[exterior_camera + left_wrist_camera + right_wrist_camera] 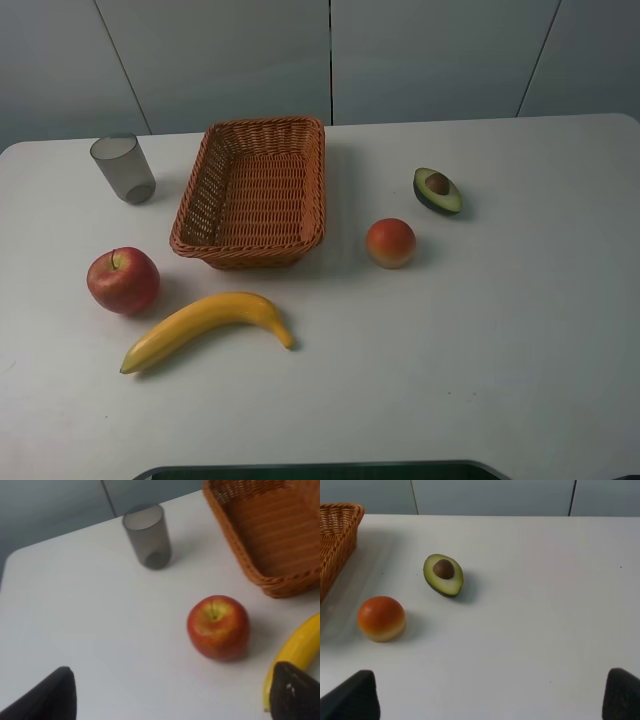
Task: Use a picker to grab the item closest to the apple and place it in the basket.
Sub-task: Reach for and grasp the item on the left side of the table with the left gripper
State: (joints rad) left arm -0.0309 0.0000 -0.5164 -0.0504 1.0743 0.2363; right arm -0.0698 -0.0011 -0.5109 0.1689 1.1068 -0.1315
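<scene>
A red apple [123,280] [218,627] rests at the left of the white table. Just to its front right lies a yellow banana [208,326] [295,650], the nearest item to it. The woven brown basket [254,190] [270,535] stands empty behind them. My left gripper [170,700] hovers open above the table near the apple, its dark fingertips [45,697] set wide apart, both tips high above the table. My right gripper [485,697] is open too, over bare table in front of the avocado half. Neither gripper shows in the high view.
A grey translucent cup [123,169] [147,536] stands at the back left. An avocado half [438,190] [443,575] and an orange-red round fruit [391,243] [381,618] lie right of the basket. A dark edge [320,470] runs along the table's front.
</scene>
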